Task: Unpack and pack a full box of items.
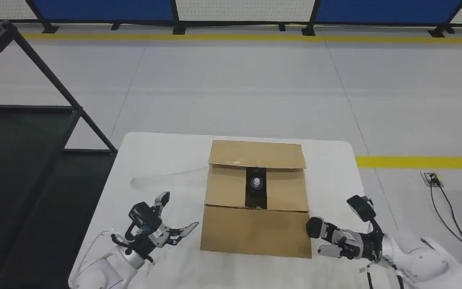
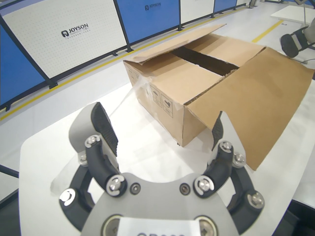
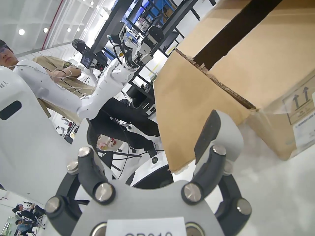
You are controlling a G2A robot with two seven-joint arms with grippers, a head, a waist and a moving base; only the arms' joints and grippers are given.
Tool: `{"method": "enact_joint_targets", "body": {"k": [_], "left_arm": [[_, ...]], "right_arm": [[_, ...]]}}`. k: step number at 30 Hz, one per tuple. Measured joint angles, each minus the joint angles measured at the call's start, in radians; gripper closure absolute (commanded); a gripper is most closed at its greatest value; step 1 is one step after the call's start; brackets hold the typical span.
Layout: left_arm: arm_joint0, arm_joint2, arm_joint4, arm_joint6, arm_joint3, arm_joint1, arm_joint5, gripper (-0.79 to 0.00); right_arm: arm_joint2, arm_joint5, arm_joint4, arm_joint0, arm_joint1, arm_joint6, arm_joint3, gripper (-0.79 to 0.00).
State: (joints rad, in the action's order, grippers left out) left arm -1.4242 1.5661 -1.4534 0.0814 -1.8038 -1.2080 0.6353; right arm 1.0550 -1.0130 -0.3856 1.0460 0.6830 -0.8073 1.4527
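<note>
1. Cardboard box sat at the middle of the white table. Its near flap was folded out toward you and its far flap was raised. A dark slot between the inner flaps showed a black item, too small to identify.
2. Your left gripper hovered just beside the box's front left corner, spread wide and holding nothing.
3. Your right gripper sat at the near flap's right corner, released. The flap's edge seemed to lie between its fingers, though contact was unclear.
4. A shallow bite on that flap could have let the cardboard slip or tear.
5. A hard pull could have dragged the whole box, since nothing braced it.
6. Reaching through the narrow slot could have snagged the fingers on the inner flaps.
</note>
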Motion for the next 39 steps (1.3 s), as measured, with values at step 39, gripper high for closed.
{"method": "enact_joint_targets", "body": {"k": [39], "left_arm": [[0.028, -0.086, -0.022, -0.020, 0.061, -0.002, -0.110, -0.785]], "right_arm": [[-0.140, 0.583, -0.445, -0.226, 0.062, 0.202, -0.061, -0.785]]}}
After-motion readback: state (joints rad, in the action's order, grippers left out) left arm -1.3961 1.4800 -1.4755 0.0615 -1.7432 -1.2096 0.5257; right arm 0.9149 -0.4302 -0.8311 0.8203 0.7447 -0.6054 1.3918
